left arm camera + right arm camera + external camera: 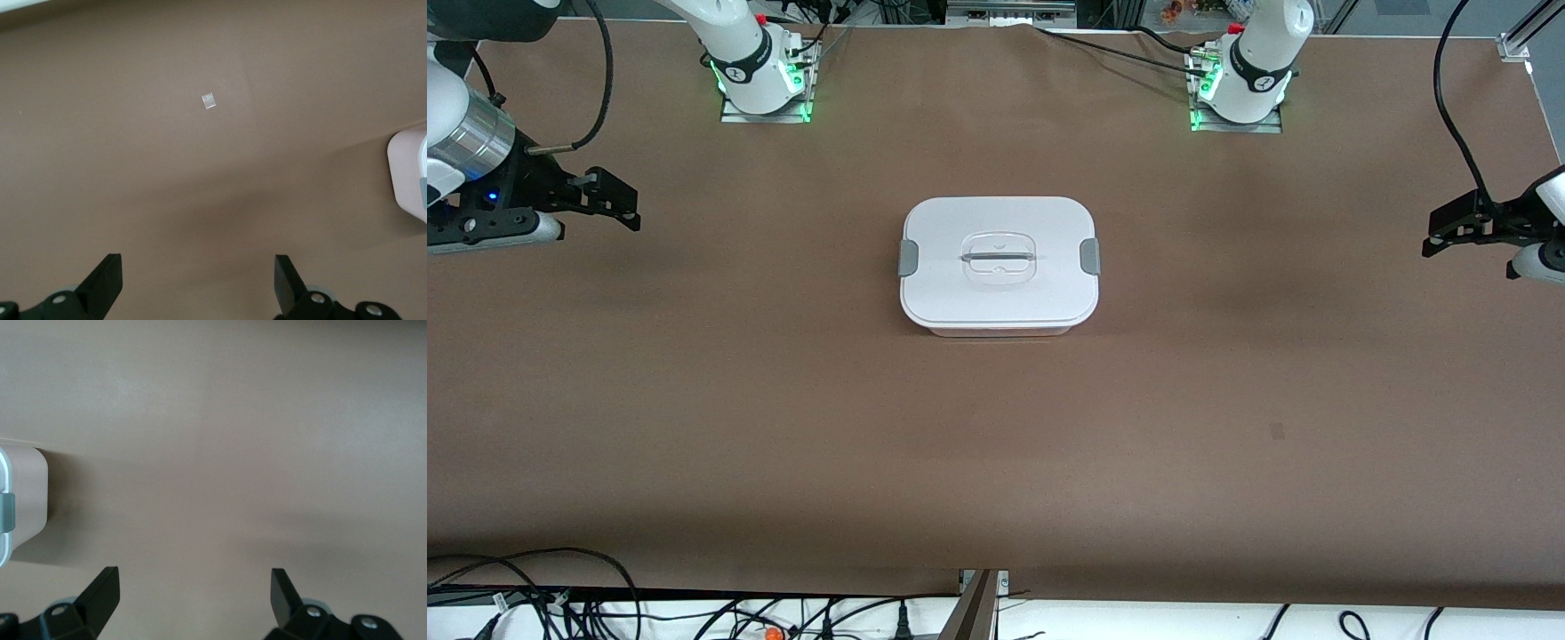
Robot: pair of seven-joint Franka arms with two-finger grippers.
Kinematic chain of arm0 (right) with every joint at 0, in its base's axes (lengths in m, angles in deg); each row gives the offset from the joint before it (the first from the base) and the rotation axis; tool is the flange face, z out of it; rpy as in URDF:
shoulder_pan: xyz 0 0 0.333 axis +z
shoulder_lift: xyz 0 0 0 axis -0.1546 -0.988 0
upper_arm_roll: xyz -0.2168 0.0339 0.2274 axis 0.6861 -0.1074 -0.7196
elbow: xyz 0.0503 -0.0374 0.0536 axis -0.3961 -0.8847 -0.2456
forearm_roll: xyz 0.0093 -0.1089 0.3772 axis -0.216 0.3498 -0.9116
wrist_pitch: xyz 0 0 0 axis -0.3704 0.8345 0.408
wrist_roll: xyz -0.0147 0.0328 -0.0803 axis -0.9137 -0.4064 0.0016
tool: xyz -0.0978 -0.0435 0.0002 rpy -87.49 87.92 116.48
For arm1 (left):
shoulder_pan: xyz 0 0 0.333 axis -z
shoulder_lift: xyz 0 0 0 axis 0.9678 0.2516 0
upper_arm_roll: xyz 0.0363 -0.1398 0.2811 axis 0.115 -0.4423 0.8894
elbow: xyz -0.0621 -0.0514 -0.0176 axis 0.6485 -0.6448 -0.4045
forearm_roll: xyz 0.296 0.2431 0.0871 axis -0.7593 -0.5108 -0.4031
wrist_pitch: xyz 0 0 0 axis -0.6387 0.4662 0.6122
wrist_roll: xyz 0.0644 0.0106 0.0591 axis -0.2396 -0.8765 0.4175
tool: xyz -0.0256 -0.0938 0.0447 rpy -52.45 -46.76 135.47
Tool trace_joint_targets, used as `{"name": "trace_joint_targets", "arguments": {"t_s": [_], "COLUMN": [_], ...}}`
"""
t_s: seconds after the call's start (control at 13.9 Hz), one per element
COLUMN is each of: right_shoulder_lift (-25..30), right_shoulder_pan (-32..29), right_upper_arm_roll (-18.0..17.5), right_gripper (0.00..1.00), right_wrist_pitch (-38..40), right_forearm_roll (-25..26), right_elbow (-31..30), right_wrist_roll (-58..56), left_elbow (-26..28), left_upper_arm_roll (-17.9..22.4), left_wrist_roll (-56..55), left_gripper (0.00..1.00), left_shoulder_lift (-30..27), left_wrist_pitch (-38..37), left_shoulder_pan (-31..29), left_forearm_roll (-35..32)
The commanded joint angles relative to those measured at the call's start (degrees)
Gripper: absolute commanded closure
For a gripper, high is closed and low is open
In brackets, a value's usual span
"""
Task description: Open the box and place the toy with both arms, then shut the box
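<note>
The box [999,265] stands in the middle of the table with its white lid on, both grey side clips down and the clear handle in the lid's centre. An edge of it shows in the left wrist view [408,175] and in the right wrist view [23,503]. The toy is out of view. My left gripper [1436,233] is open and empty, over the table at the left arm's end, well apart from the box. My right gripper [627,200] is open and empty, over the table at the right arm's end. The left arm is moving; the right arm waits.
The brown table surface [996,444] surrounds the box on all sides. A small pale patch [209,100] lies on the table. Cables [605,613] hang along the table's edge nearest the front camera. The arm bases [765,80] stand at the edge farthest from it.
</note>
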Motion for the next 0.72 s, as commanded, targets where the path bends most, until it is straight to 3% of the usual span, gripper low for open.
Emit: {"name": "trace_joint_targets", "arguments": {"t_s": [0.0, 0.65], "right_shoulder_lift": [0.62, 0.62], "right_shoulder_pan": [-0.34, -0.25], "right_upper_arm_roll": [-0.55, -0.55], "right_gripper": [0.00, 0.00], "right_wrist_pitch": [1.09, 1.36], "right_forearm_roll": [0.73, 0.73], "right_elbow": [0.36, 0.45], "right_wrist_roll": [-0.06, 0.21], "left_elbow": [2.01, 0.70], "left_upper_arm_roll": [-0.35, -0.61], "left_wrist_roll": [-7.25, -8.24], "left_gripper": [0.00, 0.00], "left_shoulder_lift": [-1.80, 0.74], "left_wrist_pitch": [-2.40, -3.38], "left_shoulder_pan": [0.57, -0.48], "left_forearm_roll": [-0.22, 0.31]}}
